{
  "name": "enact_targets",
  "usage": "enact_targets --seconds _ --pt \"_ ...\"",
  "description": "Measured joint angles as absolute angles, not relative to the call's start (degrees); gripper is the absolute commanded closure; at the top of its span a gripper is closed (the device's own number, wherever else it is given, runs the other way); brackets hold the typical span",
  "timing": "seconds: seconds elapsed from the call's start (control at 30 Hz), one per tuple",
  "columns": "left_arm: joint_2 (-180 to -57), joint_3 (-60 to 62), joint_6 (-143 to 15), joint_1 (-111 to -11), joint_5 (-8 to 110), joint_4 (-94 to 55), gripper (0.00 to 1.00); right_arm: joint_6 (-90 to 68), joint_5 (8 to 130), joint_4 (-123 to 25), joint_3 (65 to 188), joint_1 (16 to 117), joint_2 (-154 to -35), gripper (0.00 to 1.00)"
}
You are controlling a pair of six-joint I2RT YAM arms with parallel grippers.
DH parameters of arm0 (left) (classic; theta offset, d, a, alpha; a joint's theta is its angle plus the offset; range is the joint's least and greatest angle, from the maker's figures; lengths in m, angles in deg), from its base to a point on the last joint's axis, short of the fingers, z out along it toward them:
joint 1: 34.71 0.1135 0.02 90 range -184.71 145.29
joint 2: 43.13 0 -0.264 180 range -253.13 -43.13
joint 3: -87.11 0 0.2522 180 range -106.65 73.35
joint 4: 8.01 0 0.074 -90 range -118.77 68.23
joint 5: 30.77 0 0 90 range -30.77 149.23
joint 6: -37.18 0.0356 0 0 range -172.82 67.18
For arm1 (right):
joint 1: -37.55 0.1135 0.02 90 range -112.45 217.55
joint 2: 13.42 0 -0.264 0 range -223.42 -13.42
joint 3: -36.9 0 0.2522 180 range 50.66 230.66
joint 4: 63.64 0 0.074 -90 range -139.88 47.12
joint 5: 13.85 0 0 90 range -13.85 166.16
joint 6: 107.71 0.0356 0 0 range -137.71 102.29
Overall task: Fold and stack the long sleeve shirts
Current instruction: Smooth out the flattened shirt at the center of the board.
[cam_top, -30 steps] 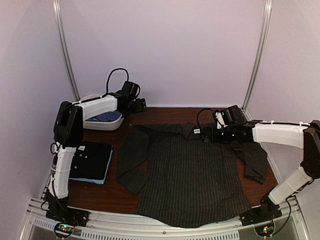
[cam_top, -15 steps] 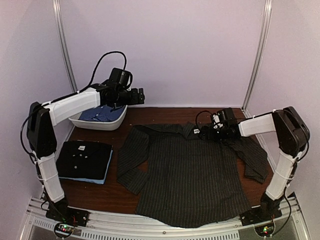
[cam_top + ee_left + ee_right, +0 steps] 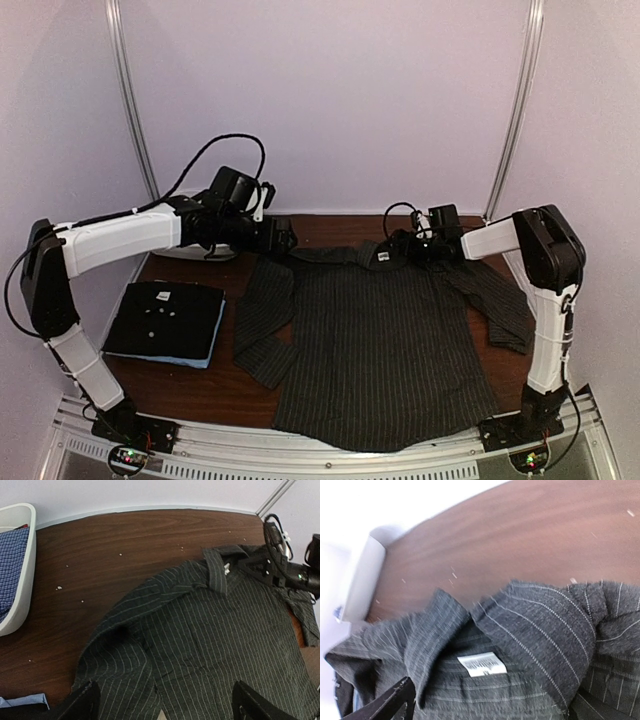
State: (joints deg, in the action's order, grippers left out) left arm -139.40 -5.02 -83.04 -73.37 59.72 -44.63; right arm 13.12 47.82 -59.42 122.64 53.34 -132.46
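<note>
Table (image 3: 235, 395), dark brown wood, carrying all items. Charcoal pinstriped shirt (image 3: 385, 350), spread flat and face up across the middle, collar toward the far wall, hem at the near edge; one sleeve lies alongside the body on the left of the top view, the other reaches toward the right edge. Folded black shirt (image 3: 165, 318), white buttons showing, near left, stacked on a light blue shirt (image 3: 205, 360) whose edge shows beneath. White tub (image 3: 30, 555), far left corner, holding a blue checked shirt (image 3: 10, 565). Left gripper (image 3: 288, 238), jaws wide apart, empty, above the pinstriped shirt's shoulder. Right gripper (image 3: 398, 246), jaws wide apart at the collar, clamped on nothing. White label (image 3: 481, 664), inside the collar. Pale crumbs (image 3: 59, 587), scattered on the bare wood.
</note>
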Motion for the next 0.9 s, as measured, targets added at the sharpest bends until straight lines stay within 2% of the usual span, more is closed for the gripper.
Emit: enact_targets --seconds 0.3,0.47,0.6,0.77,0.9 --pt "-138.5 -1.8 -82.6 -79.2 55.2 -44.1 0.07 24.9 37.3 -70.0 135.8 50.6 -145.4 0.02" --pt "-141.9 -1.8 -82.6 -81.1 54.1 -43.7 0.08 33.0 34.1 -77.6 137.6 49.3 -147.4 0.01" --pt "-146.5 -2.5 -82.6 -81.2 53.9 -43.8 0.12 38.6 32.5 -82.7 140.3 48.7 -147.9 0.00" --pt "-155.9 -9.6 -81.8 -81.2 54.4 -44.4 0.20 44.4 31.4 -88.3 143.9 48.7 -148.8 0.00" --pt "-166.3 -22.9 -80.8 -81.1 58.5 -46.9 0.25 47.5 30.6 -90.9 143.8 48.7 -149.1 0.00"
